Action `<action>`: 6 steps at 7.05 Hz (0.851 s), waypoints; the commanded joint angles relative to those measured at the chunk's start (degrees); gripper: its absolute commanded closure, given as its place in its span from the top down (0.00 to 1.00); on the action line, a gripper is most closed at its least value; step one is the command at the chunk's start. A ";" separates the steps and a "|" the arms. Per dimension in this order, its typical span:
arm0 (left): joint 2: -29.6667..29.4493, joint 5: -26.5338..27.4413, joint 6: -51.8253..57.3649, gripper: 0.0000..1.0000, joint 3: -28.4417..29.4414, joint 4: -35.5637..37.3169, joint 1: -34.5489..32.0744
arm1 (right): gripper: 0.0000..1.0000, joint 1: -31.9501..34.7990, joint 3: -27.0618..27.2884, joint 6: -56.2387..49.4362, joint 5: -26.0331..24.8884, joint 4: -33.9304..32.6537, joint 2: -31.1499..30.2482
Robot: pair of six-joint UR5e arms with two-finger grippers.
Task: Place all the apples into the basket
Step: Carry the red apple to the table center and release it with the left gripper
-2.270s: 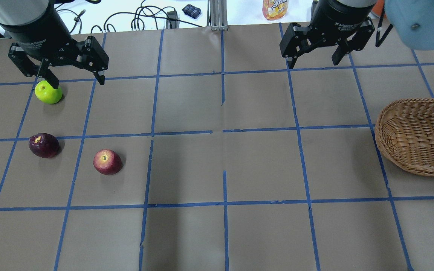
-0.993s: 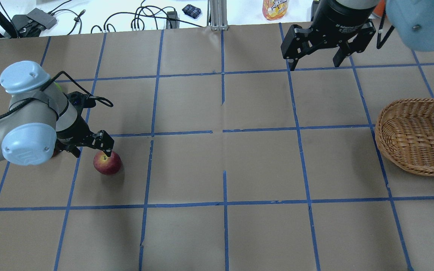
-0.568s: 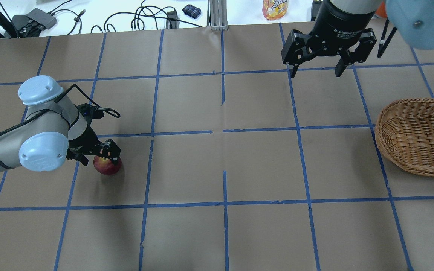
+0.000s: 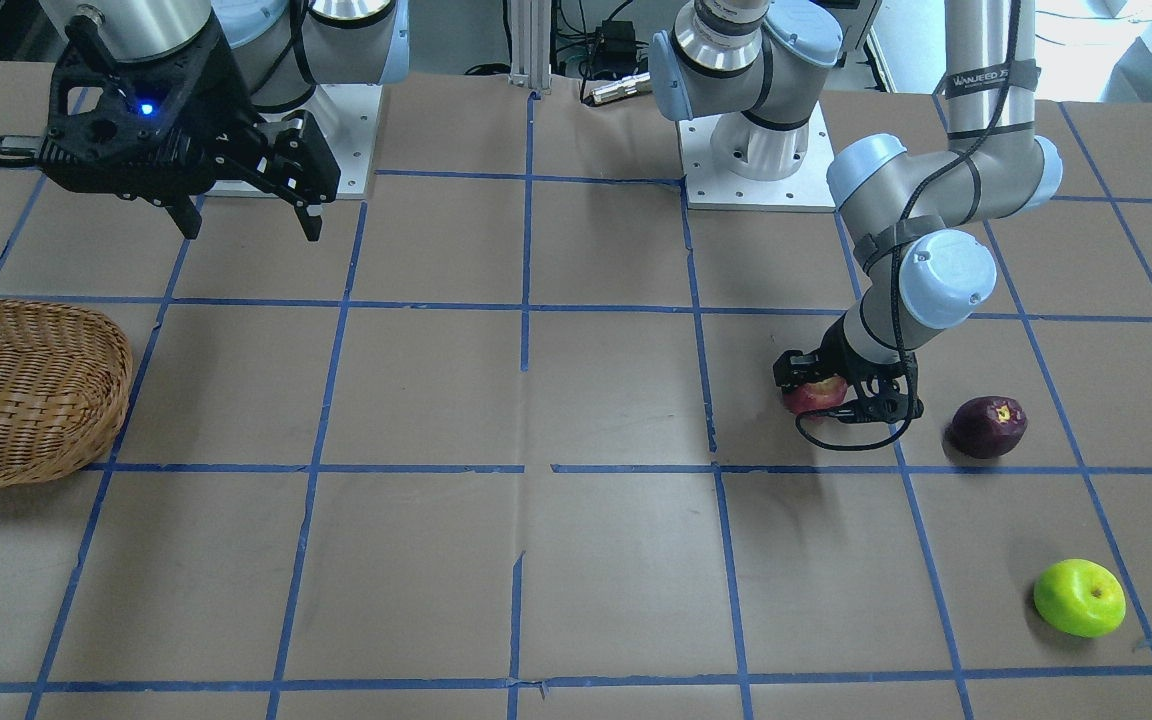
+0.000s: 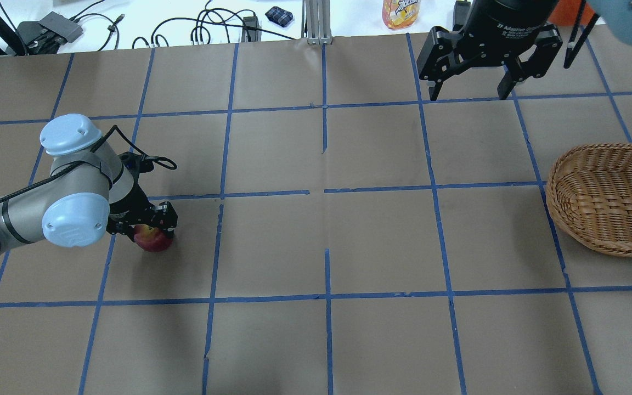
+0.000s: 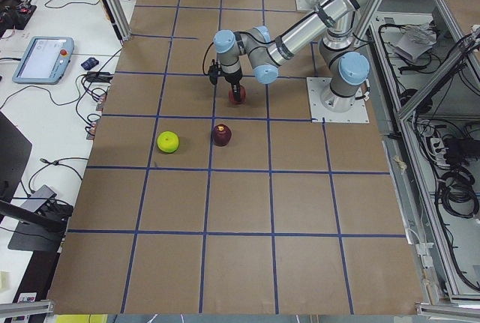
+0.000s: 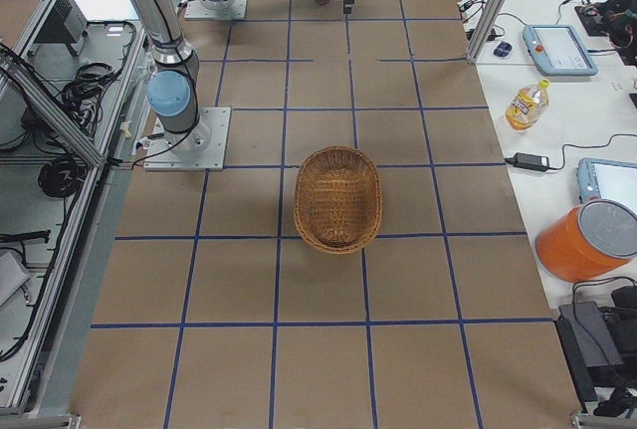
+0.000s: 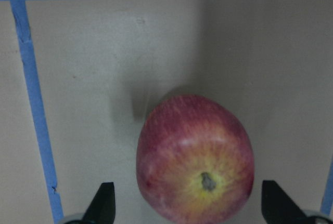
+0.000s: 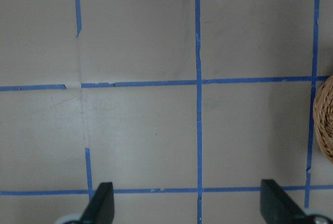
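The red apple (image 5: 154, 242) lies on the table, left of the middle. My left gripper (image 5: 146, 226) is lowered over it, jaws open on either side with a gap at each; the left wrist view shows the red apple (image 8: 195, 156) between the fingertips (image 8: 104, 203). The dark purple apple (image 4: 986, 427) and the green apple (image 4: 1079, 597) lie beyond it, hidden by the arm in the overhead view. The wicker basket (image 5: 554, 184) stands empty at the right edge. My right gripper (image 5: 469, 94) hangs open and empty, high over the far right.
An orange drink bottle (image 5: 401, 12) and cables (image 5: 206, 27) lie past the table's far edge. Blue tape lines (image 5: 327, 192) mark a grid on the brown table cover. The basket's edge (image 9: 325, 120) shows at the right of the right wrist view.
My left arm moved from above the green apple to the red apple and lowered its open jaws around it. My right gripper shifted slightly to the right.
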 commanded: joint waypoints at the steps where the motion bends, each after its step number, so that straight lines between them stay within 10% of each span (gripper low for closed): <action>1: 2.16 -3.14 -5.96 0.00 6.83 -7.49 -4.41 | 1.00 -0.05 1.35 -0.34 -1.29 -6.80 0.06; 4: -3.16 -7.39 -38.42 0.00 14.73 -4.38 -26.62 | 1.00 -0.31 3.72 -0.43 -0.41 -6.72 -0.02; 6: -10.20 -8.26 -41.85 0.00 19.50 -0.35 -32.38 | 1.00 -0.05 3.81 -0.34 -0.33 -6.89 0.06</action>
